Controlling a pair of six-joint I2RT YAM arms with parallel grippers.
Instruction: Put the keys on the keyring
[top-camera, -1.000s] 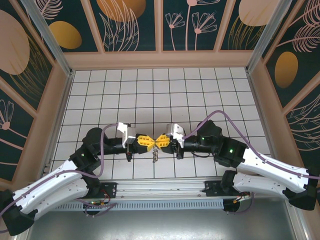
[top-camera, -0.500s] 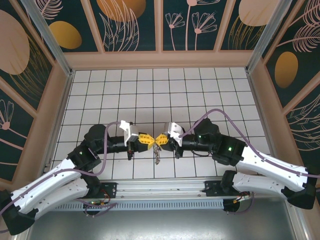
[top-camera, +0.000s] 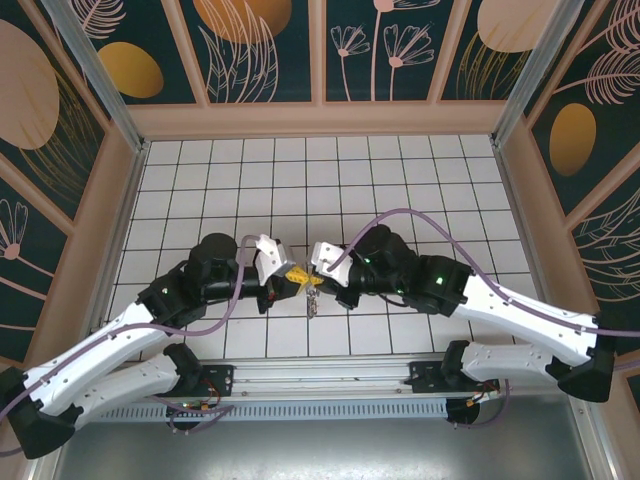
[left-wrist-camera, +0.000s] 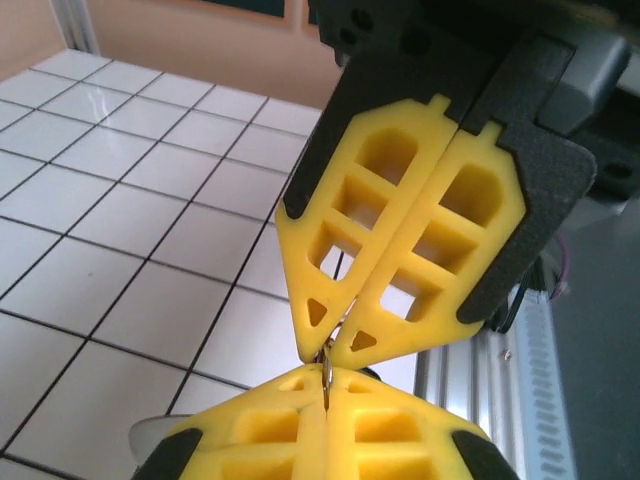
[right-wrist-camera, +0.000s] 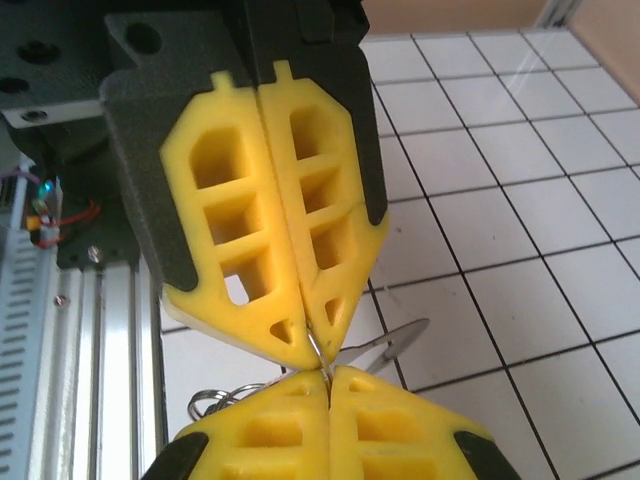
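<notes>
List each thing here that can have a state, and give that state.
left claw: shut on the metal ring
right claw: shut on the metal ring
metal ring: pinched between both claw tips, off the table
key: hanging by the claw tips, clear of the tiles

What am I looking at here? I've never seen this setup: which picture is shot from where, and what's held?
Two robot arms are bolted at the near edge of a white tiled table. The wide picture looks down from above and behind them; the two close-ups come from a camera on each wrist. The yellow tongs are the left end effector and the right end effector. Both are shut, tip to tip above the tiles, pinching a small key bunch: a silver key hanging down and thin wire rings.
</notes>
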